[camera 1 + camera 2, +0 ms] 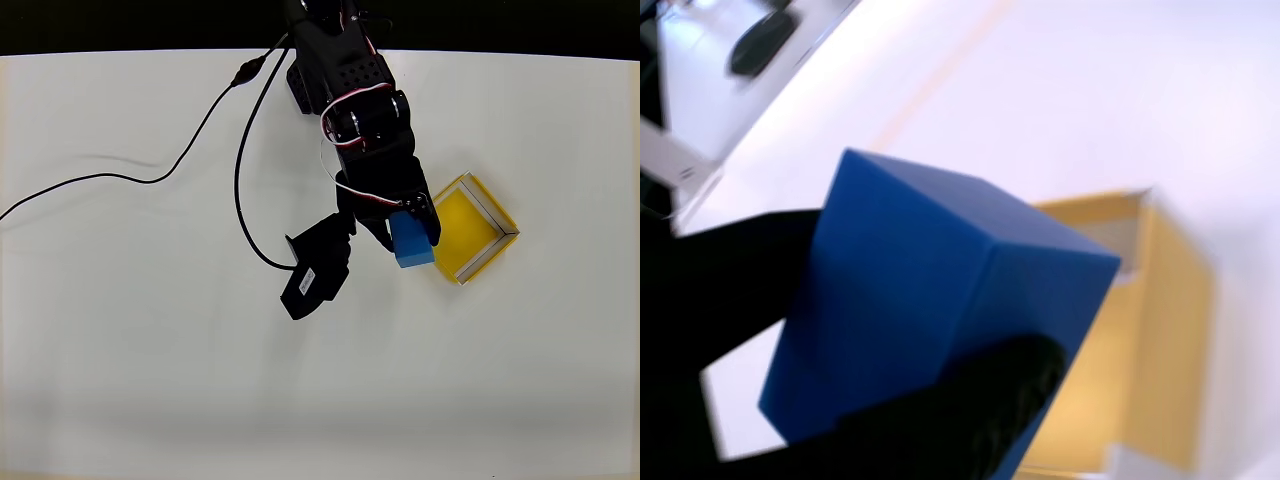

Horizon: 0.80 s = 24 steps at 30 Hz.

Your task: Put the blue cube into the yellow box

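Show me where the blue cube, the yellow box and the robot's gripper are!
blue cube (412,247): overhead view, on its top face.
yellow box (465,222): overhead view, on its bare yellow floor.
gripper (410,228): overhead view, midway between the black fingertips clamping the cube.

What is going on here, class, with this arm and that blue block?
A black robot arm on a white table is carrying the blue cube. Its claw is shut on the cube, with dark fingers pressing its sides in the wrist view. The cube sits just beside the yellow box, at its left wall in the overhead view, not yet inside. The box looks empty.
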Each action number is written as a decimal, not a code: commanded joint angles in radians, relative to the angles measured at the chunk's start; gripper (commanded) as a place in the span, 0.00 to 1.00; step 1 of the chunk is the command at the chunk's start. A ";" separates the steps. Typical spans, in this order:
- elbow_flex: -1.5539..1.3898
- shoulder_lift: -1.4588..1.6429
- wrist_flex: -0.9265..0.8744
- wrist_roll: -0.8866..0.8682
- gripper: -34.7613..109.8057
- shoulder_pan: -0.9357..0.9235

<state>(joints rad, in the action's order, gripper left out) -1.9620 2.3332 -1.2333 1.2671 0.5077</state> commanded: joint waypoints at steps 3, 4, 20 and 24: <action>0.207 -0.112 -0.020 -0.084 0.34 0.112; 0.218 -0.132 -0.017 -0.097 0.34 0.126; 0.222 -0.380 0.071 -0.152 0.35 0.230; 0.193 -0.408 0.109 -0.156 0.35 0.238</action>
<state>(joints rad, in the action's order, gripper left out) -1.8147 1.8991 -1.1566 1.0983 0.7302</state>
